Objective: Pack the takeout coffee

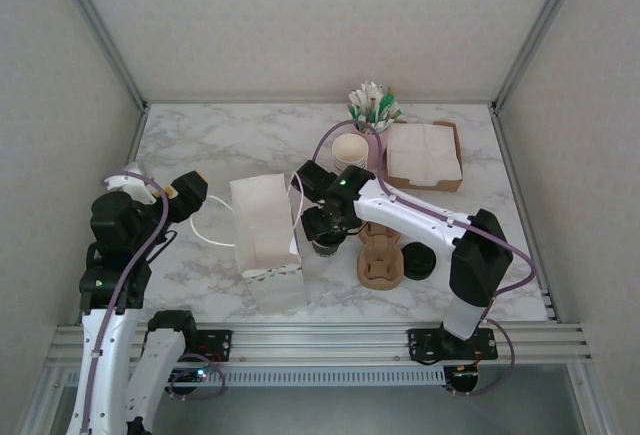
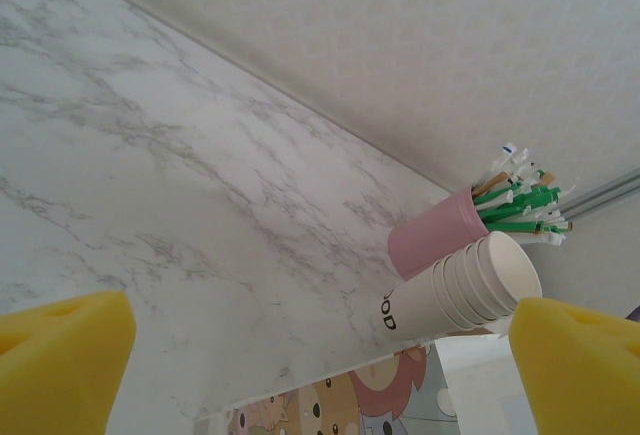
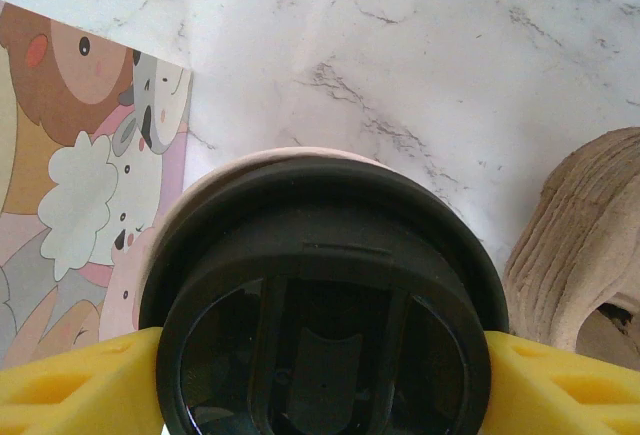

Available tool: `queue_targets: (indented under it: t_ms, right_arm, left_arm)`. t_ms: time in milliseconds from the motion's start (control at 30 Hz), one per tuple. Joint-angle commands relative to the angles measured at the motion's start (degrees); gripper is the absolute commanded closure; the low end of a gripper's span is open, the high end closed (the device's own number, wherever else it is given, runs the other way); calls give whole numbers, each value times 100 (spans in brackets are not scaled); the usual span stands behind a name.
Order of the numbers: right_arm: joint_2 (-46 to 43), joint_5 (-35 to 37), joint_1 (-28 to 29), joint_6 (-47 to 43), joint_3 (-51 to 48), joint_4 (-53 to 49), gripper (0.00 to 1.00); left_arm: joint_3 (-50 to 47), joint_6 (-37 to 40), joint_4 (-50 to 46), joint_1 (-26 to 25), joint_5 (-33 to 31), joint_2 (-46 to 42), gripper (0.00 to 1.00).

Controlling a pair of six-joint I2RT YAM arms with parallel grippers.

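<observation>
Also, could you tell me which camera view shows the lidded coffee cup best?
The right wrist view: the lidded coffee cup sits close, seen clearly from above between the fingers of the right end effector. The top external view leaves it mostly hidden under that end effector.

**Top external:** fixed high behind the arm bases, looking down and forward over the whole tabletop (image 1: 200, 145).

**Left wrist:** low and oblique, facing past the left gripper (image 2: 320, 370) toward the far wall, with the pink cup (image 2: 440, 230) ahead to the gripper's right.

**Right wrist:** very near, looking straight down on the takeout coffee (image 3: 320, 295) within the right gripper (image 3: 315, 385), with the pulp carrier (image 3: 580, 235) just to the gripper's right.

**Shared:** the pink cup and the pulp carrier both recur in the top view.
</observation>
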Motion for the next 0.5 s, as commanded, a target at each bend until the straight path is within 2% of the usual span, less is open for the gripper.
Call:
queue_targets:
  t_ms: [0,467]
  right_arm:
    - [-201,45,66,73,194,-60,24]
    - [97,-147,77,118,154,27,24]
  left_arm:
    - [-39,-98,95,50,-28,-10,4]
    - [-44,-98,90,50,-30,-1,4]
